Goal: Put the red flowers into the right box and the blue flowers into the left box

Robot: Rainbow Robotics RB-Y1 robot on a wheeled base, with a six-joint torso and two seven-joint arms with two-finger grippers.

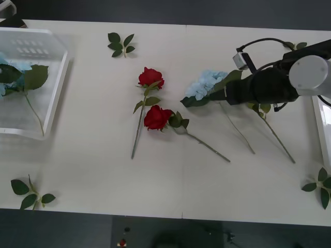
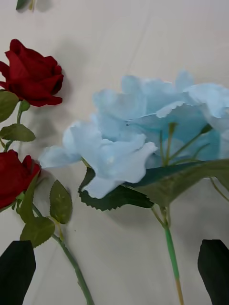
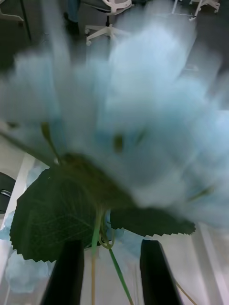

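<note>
Two red flowers lie mid-table: one rose (image 1: 151,77) (image 2: 33,76) and a nearer one (image 1: 157,117) (image 2: 13,177). A blue flower (image 1: 206,83) (image 2: 138,133) lies right of them. My right gripper (image 1: 232,92) (image 2: 114,244) hovers open over it, with its stem (image 2: 171,257) between the black fingers. A second stem runs out from under that arm. The left box (image 1: 57,88) holds a blue flower (image 1: 15,76). Another blue flower (image 3: 124,114) fills the left wrist view. My left gripper (image 3: 112,243) has its fingers (image 3: 69,271) apart on either side of that stem. The right box (image 1: 321,129) shows as a white edge.
Flowerless leaf sprigs lie at the back (image 1: 121,44), front left (image 1: 31,194), front right (image 1: 320,187) and behind the right arm (image 1: 296,45). The table's front edge runs near the bottom of the front view. Bare tabletop lies between the left box and the roses.
</note>
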